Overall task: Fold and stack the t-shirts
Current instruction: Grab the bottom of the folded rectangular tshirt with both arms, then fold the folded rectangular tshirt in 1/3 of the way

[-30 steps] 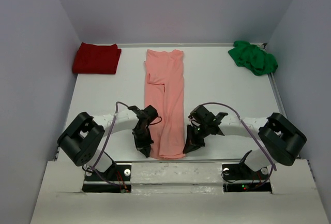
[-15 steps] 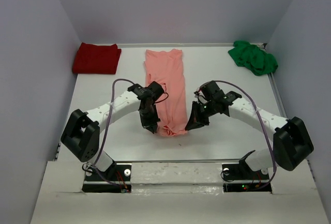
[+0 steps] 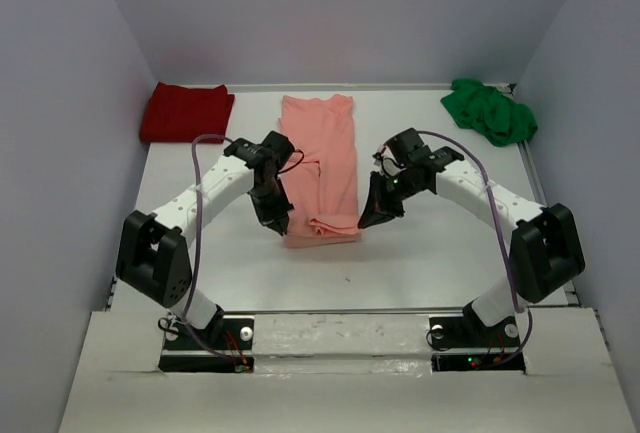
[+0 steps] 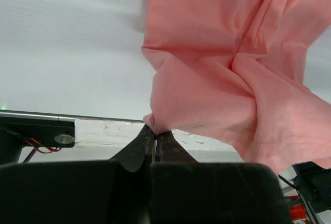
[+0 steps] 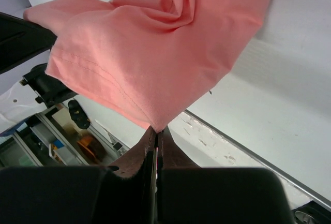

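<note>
Item: salmon-pink t-shirt [image 3: 322, 143], 1 of 3, mid-table, gripped at its near end by 2 grippers.
Left gripper [image 3: 281, 223] is clamped tight on the near left corner. Right gripper [image 3: 366, 219] is clamped tight on the near right corner, with the cloth creased and sagging between them. The far part of the shirt lies flat on the white table [image 3: 440, 243]. Dark red t-shirt [image 3: 187, 113]: folded, far left corner. Bright green t-shirt [image 3: 490, 111]: crumpled, far right corner. Both are well apart from the grippers.
</note>
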Available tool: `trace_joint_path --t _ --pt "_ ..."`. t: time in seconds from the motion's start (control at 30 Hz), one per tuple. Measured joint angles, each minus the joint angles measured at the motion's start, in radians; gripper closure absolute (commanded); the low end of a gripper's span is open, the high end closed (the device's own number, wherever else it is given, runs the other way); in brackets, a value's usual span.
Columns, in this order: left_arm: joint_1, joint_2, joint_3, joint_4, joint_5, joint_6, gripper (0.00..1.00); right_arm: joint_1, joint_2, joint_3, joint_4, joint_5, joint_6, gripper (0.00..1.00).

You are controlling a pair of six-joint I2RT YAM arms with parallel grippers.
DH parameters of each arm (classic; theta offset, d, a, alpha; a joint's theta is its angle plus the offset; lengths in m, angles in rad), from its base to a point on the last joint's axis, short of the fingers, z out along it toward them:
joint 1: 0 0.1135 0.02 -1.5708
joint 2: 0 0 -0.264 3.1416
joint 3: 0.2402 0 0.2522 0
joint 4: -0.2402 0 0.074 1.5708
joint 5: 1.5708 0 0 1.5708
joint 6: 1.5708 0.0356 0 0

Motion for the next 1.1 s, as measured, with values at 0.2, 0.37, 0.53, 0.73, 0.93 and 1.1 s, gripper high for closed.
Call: trace_joint_path --t 0.2,0.37,0.53,0.73,0.93,1.1 --pt "0.003 0.089 0.164 -0.033 -0.031 0.038 1.00 -0.019 0.081 0.098 -0.028 -0.006 -0.046 1.00" --pt "0.007 0.189 0.265 -0.047 -0.048 0.074 1.00 -0.039 0.131 0.163 -0.047 -0.014 -0.072 1.00" --pt "0.041 0.223 0.292 -0.051 -0.048 0.106 1.00 -0.064 0.186 0.229 -0.057 -0.023 -0.089 1.00" --pt "0.106 0.227 0.315 -0.058 -0.046 0.135 1.00 -0.092 0.241 0.312 -0.084 -0.035 -0.113 1.00" --pt "0.131 0.270 0.356 -0.056 -0.042 0.155 1.00 -0.107 0.286 0.371 -0.106 -0.044 -0.134 1.00" --pt "0.132 0.315 0.397 -0.060 -0.039 0.171 1.00 -0.118 0.320 0.418 -0.129 -0.045 -0.152 1.00"
